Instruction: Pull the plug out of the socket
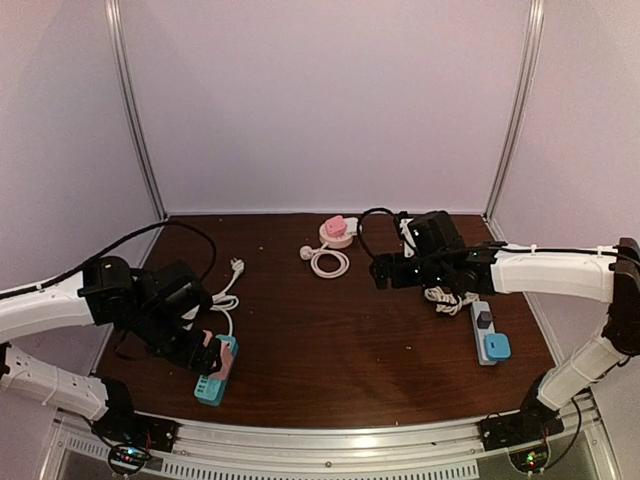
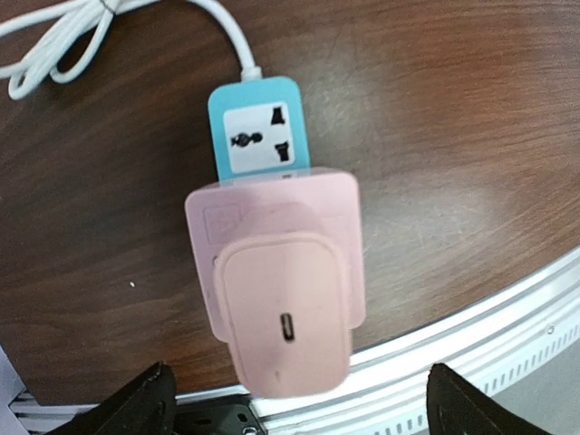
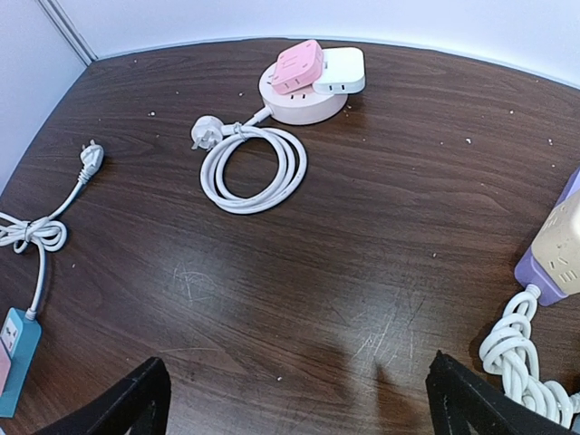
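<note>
The left end effector (image 2: 299, 403) hangs wide open over the pink plug (image 2: 281, 299), with a finger (image 2: 140, 403) on either side of it and neither touching. The plug sits pushed into the teal socket (image 2: 258, 131), which lies flat on the counter (image 2: 453, 136) just ahead of the fingers, its white cord (image 2: 54, 54) trailing off beyond. The right end effector (image 3: 299, 399) is spread open too, gripping nothing, above bare counter and well apart from that socket.

"Where's the plug?"
"The pink plug (image 2: 281, 299) is seated in the blue socket strip (image 2: 258, 127), covering its 6 o'clock end in the left wrist view."
"And the strip?"
"It lies flat at the bench's (image 2: 435, 136) 7 o'clock, with one outlet bare and its white cord (image 2: 231, 32) leaving at 12."
</note>
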